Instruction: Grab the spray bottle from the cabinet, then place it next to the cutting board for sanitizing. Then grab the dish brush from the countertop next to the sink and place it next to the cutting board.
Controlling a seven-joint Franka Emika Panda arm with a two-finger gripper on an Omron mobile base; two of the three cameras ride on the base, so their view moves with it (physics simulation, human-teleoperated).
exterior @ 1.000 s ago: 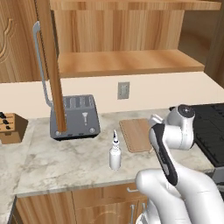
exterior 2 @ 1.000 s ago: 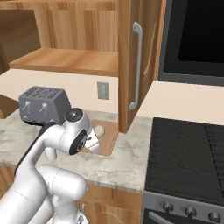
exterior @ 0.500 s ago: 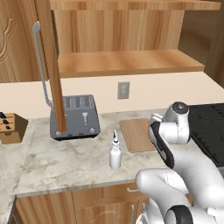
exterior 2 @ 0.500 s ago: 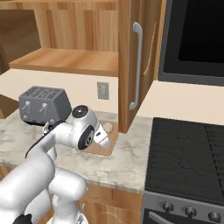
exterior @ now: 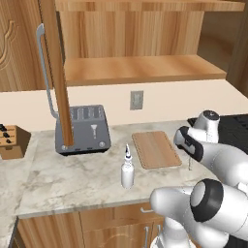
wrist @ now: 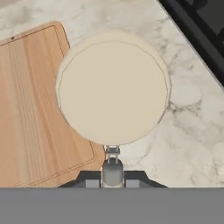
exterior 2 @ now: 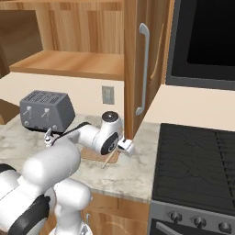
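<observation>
My gripper (wrist: 113, 168) is shut on the thin grey handle of the dish brush (wrist: 113, 87), whose round beige head faces the hand camera. It hangs over the countertop (wrist: 188, 131) just right of the cutting board (wrist: 30, 109), between the board and the stove. From the left base the brush (exterior: 189, 164) points down beside the cutting board (exterior: 155, 149). The white spray bottle (exterior: 127, 172) stands upright on the countertop left of the board's near corner. The cabinet (exterior: 140, 70) stands open above, its shelf bare.
A grey toaster (exterior: 83, 130) sits at the back left under the open cabinet door (exterior: 55, 72). A knife block (exterior: 12, 141) stands at the far left. The black stovetop (exterior 2: 197, 160) borders the counter on the right, with a second cabinet door (exterior 2: 137, 69) above its edge.
The hand has swung right with the dish brush, from over the cutting board to its stove side. The spray bottle has not moved.
</observation>
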